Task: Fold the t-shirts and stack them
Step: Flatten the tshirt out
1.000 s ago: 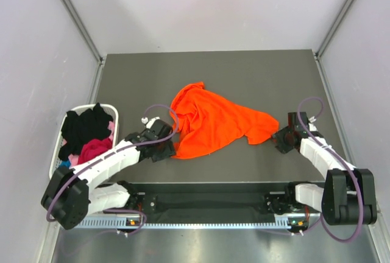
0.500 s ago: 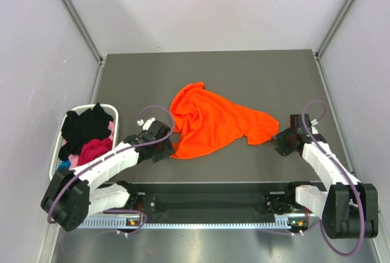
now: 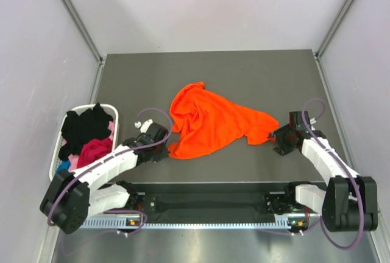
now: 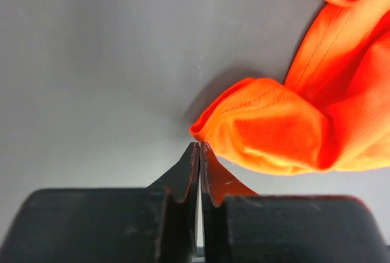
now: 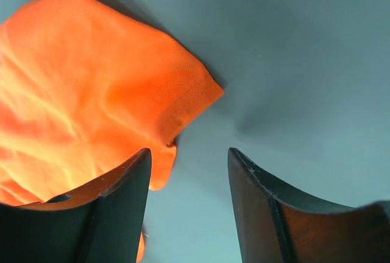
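Orange t-shirt (image 3: 210, 123) crumpled mid-table (image 3: 244, 74); white basket (image 3: 114, 114) at table's left edge holds black tee (image 3: 85, 126), magenta tee (image 3: 94, 149), bit of blue cloth (image 3: 64, 165) | left wrist: left gripper (image 4: 199, 148) jaws pressed together, orange fold touching tips | right wrist: right gripper (image 5: 189, 156) jaws apart, orange corner just ahead

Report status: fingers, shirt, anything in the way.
Left fingers shut at orange t-shirt near-left corner, grip on cloth unclear. Right fingers open at its right corner. Shirt crumpled, unfolded. Nothing blocking.
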Controlling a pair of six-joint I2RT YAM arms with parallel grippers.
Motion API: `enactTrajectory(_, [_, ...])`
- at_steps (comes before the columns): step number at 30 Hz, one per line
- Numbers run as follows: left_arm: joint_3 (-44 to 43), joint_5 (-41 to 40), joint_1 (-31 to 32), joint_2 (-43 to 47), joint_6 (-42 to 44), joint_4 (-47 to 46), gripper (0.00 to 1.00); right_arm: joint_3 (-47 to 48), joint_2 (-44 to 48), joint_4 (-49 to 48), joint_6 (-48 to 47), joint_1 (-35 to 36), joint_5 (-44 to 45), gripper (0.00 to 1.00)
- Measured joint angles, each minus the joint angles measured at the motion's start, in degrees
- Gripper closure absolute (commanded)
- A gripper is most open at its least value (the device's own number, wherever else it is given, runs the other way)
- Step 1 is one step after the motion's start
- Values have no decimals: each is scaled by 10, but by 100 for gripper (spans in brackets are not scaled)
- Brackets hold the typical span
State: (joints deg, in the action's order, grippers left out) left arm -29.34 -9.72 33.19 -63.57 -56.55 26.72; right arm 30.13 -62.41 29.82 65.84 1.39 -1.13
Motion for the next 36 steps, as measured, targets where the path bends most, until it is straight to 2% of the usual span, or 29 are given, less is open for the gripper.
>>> enactTrajectory(7, [0, -9, -2, 1, 13, -1, 100, 23, -52, -2, 9, 0, 0, 46])
enactTrajectory(18, [-22, -3, -3, 10, 41, -8, 100, 26, -68, -2, 19, -1, 46, 46])
enactTrajectory(27, [-29, -2, -3, 17, 42, -9, 100, 38, -109, -46, 33, -2, 49, 49])
enactTrajectory(33, [-30, -7, -3, 30, 47, 6, 100, 41, -129, -82, 27, -2, 62, 64])
enactTrajectory(34, [-31, -9, -3, 30, 47, 10, 100, 41, -129, -82, 26, -2, 65, 74])
enactTrajectory(36, [-37, -15, -3, 30, 51, 23, 98, 37, -129, -80, 22, -2, 72, 87])
